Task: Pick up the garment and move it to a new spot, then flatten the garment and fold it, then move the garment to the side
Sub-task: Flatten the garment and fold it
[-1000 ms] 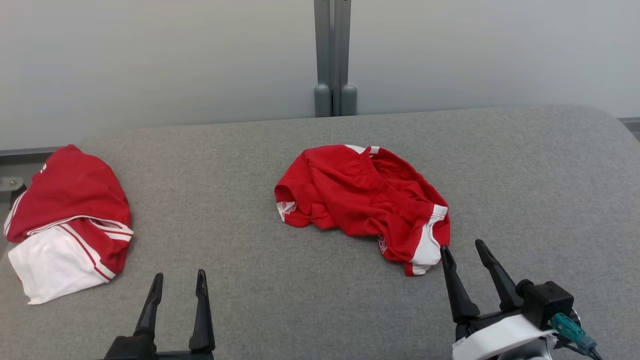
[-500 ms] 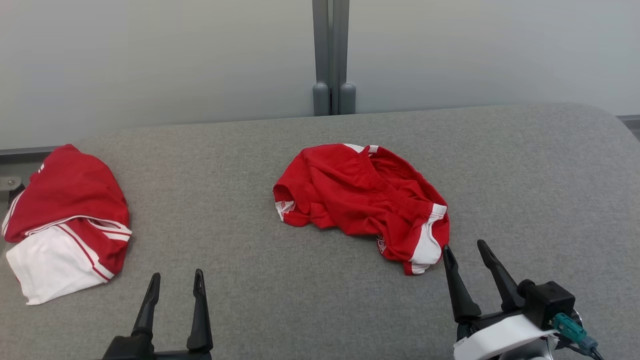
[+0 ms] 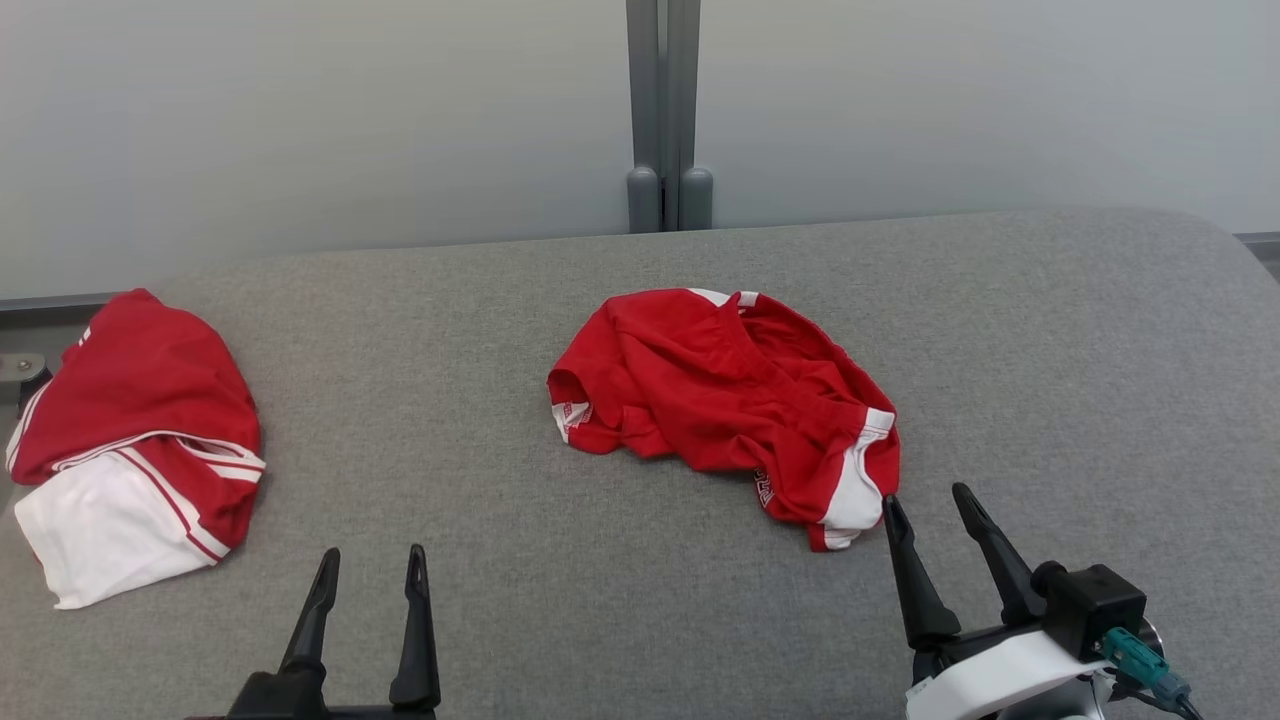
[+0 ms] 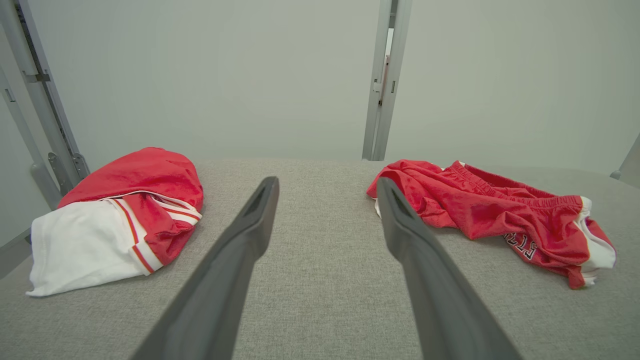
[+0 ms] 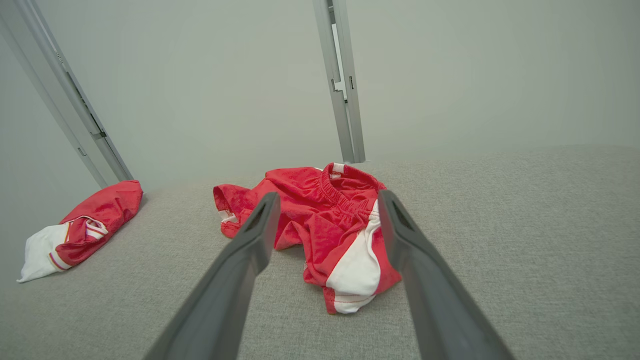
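Observation:
A crumpled red garment [image 3: 725, 400] with white side panels lies in a heap mid-table; it looks like shorts with an elastic waistband. The left wrist view has the garment [image 4: 492, 215] at its right, and in the right wrist view the garment [image 5: 320, 225] lies straight ahead between the fingers. My right gripper [image 3: 928, 500] stands open just short of the heap's near right corner, apart from it. My left gripper [image 3: 372, 555] is open near the front edge, well to the left of the heap. Nothing sits between either pair of fingers.
A second red and white garment [image 3: 135, 440] lies bundled at the table's far left edge. The grey fabric-covered table [image 3: 1050, 350] has bare room on the right and in front. A pale wall with a grey upright post [image 3: 662, 110] stands behind.
My left gripper has shifted slightly to the right. The right gripper and both garments have stayed put.

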Robot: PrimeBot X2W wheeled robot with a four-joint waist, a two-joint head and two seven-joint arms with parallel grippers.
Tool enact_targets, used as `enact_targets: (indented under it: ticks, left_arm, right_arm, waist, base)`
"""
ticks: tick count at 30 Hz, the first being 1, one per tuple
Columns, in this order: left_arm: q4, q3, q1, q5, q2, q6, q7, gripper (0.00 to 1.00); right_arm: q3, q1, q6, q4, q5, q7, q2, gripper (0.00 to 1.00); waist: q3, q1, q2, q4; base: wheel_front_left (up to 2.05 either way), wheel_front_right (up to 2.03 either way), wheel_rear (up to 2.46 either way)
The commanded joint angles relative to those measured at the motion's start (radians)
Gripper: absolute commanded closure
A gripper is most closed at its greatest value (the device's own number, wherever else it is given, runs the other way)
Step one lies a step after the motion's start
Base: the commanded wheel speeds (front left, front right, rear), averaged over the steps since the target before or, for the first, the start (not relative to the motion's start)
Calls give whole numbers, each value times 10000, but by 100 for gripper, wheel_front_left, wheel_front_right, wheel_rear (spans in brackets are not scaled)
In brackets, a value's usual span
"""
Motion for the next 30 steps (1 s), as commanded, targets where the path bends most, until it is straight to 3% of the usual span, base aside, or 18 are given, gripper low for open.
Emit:
enact_targets:
  ticks: [1,16,20,30]
  left_arm:
    - [32,10,46,108,8,-43,-2,0]
    - [202,-73,29,348,8,-232,-2,0]
    - [600,-287,-153,625,6,-461,0,0]
    - [2163,-1823,-2891,1390,180,-1187,25,0]
  right_arm:
    - [12,89,4,14,-34,-31,-25,0]
    - [23,108,5,29,-10,-31,-25,0]
    - [6,4,3,-26,-30,-31,-25,0]
    - [-175,-613,5,-328,-117,-32,-23,0]
  waist:
    - [-3,0,0,-1]
    - [-3,0,0,-118]
    - [118,0,0,-285]
    - [1298,0,0,-1138]
  base:
    - [0,0,0]
    - [0,0,0]
    - [0,0,0]
    - [0,0,0]
